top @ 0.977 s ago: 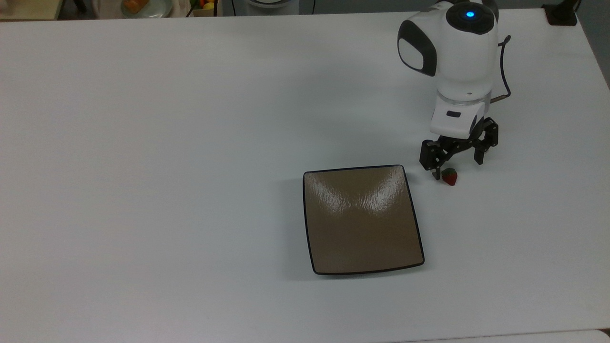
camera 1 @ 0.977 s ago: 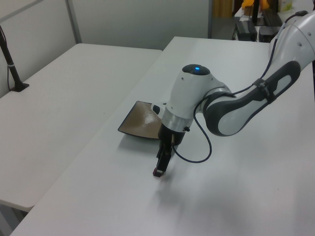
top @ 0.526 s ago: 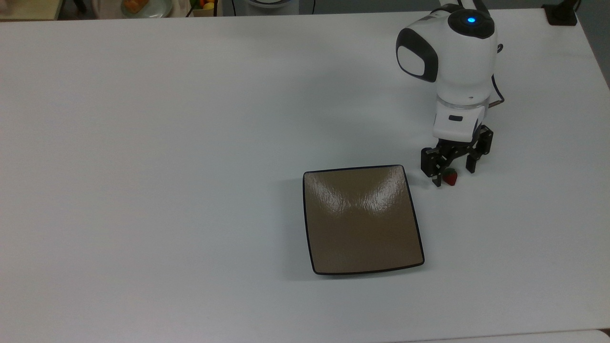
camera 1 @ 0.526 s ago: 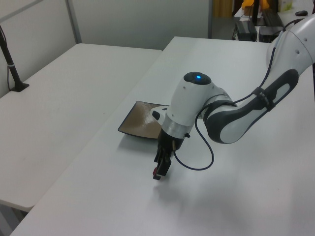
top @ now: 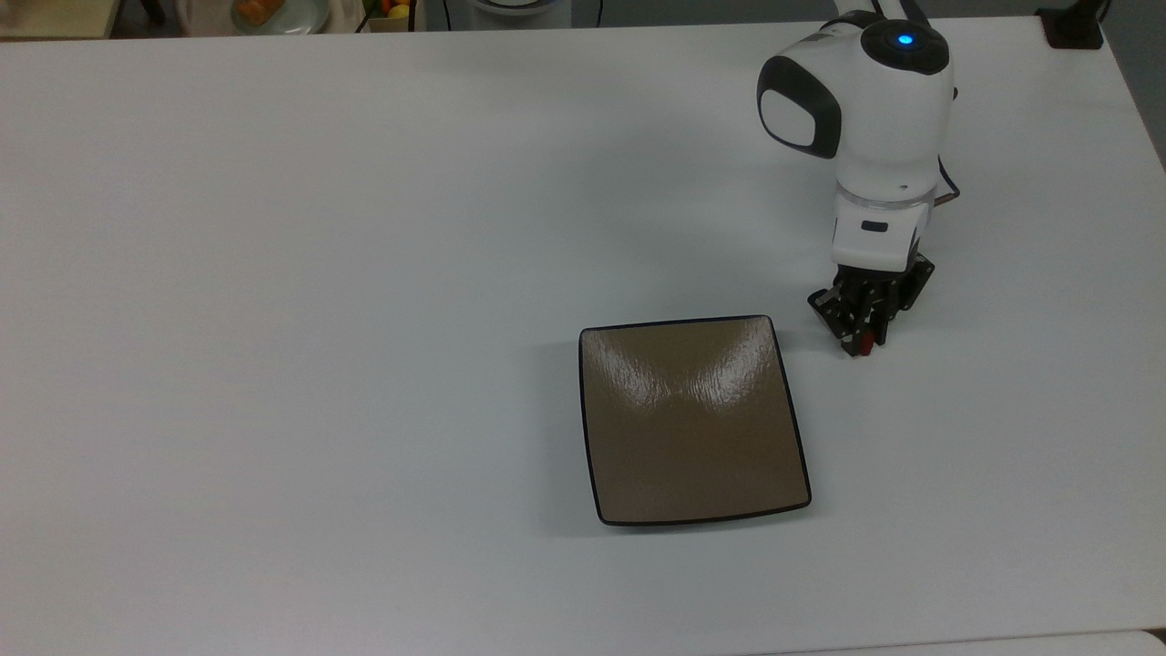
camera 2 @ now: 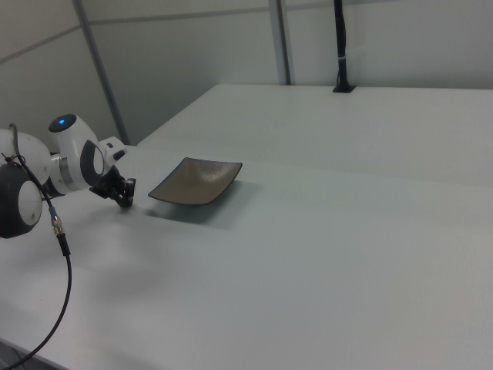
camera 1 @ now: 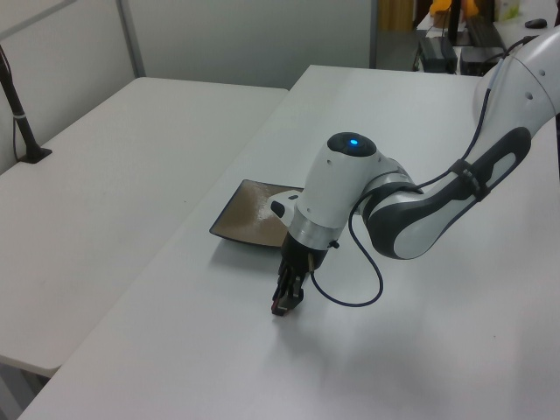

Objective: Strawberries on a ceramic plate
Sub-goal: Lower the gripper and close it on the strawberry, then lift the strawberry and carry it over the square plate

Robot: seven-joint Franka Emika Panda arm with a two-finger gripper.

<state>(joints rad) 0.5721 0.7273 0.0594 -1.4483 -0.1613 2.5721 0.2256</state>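
Where the gripper (top: 864, 339) presses together on the strawberry (top: 867, 343), just a red sliver peeks out, beside the ceramic plate (top: 692, 428) on the table (top: 319, 273).

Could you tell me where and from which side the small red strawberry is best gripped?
Grip the small red strawberry across its body, coming down at a slant from above: it lies low on the white table, and the gripper is shut on it that way.

A: What colour is the plate (top: 692, 428)?
B: Glossy tan-brown with a thin black rim.
A: And the table (top: 319, 319)?
B: Plain white. The arm (top: 874, 118) is white with black panels and a blue light; the gripper (top: 864, 342) is black, with a red strawberry (top: 866, 343) showing.
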